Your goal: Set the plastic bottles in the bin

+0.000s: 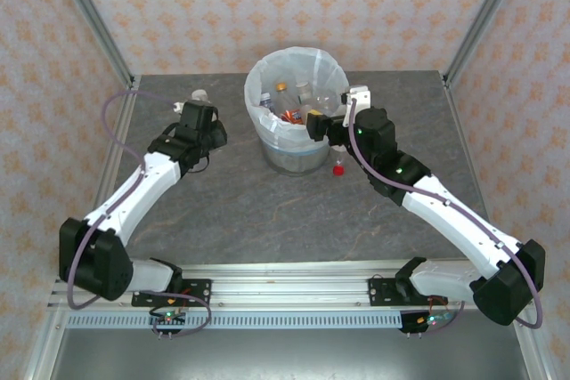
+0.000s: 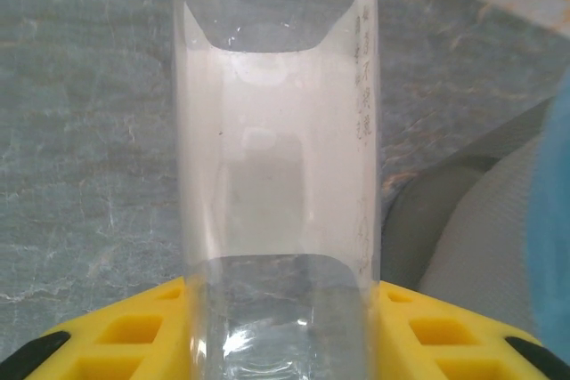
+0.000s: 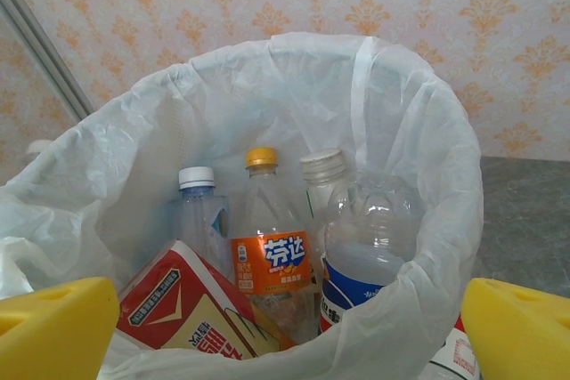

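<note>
**Left arm grips a bottle; right arm open at the bin**

Your left gripper [image 1: 198, 106] is over the far left of the table [image 1: 232, 211], well apart from the bin [image 1: 289, 156]. Its jaws are closed onto a clear bottle [image 2: 276, 157], which runs up the middle of the left wrist view between the yellow fingers [image 2: 134, 335].

Your right gripper [image 1: 315, 124] hangs at the bin's right rim, jaws spread wide with nothing held between them. Past it you can see the white bag [image 3: 392, 104] lining the bin and several bottles inside. There is an orange-labelled bottle [image 3: 270, 255] with a yellow cap, a blue-labelled bottle [image 3: 365, 255] just beside it, and a red carton [image 3: 178, 309] tilted at the front. One red-capped bottle [image 1: 338, 168] sits on the table just beside the bin, near your right arm.
</note>
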`<state>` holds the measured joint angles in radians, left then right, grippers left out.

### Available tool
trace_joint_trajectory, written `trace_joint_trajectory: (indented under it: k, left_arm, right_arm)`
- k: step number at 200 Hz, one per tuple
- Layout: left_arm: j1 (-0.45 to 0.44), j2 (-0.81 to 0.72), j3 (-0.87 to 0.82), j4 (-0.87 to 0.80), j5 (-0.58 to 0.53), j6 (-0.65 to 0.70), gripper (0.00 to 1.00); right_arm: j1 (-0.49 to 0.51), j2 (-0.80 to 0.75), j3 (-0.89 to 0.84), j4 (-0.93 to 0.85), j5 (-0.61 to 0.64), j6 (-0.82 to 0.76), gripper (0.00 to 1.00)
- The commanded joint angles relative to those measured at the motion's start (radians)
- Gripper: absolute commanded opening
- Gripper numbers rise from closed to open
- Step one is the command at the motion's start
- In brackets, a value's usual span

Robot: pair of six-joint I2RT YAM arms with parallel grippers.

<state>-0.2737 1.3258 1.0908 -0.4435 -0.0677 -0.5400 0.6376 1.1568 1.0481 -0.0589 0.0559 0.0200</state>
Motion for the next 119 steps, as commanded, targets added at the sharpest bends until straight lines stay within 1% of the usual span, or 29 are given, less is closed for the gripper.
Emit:
trace_joint_trajectory:
  k: [1,45,72,96,119]
  left_arm:
    - [-0.007,-0.073,0.029,0.031,0.002,0.048,0.00]
    - [-0.006,-0.146,0.082,0.069,0.016,0.085,0.00]
    - [-0.010,-0.164,0.126,0.103,0.076,0.119,0.00]
    - [-0.041,-0.170,0.173,0.126,0.099,0.162,0.00]
    - [-0.070,-0.169,0.210,0.167,0.142,0.208,0.00]
  right_arm:
    - [-0.006,-0.013,-0.037,0.064,0.016,0.026,0.99]
    - [-0.006,-0.041,-0.081,0.121,0.002,0.028,0.99]
    - [-0.005,-0.075,-0.109,0.146,-0.017,0.010,0.99]
    - [-0.006,-0.118,-0.138,0.167,-0.056,-0.006,0.99]
    - [-0.005,-0.161,-0.168,0.189,-0.058,-0.016,0.99]
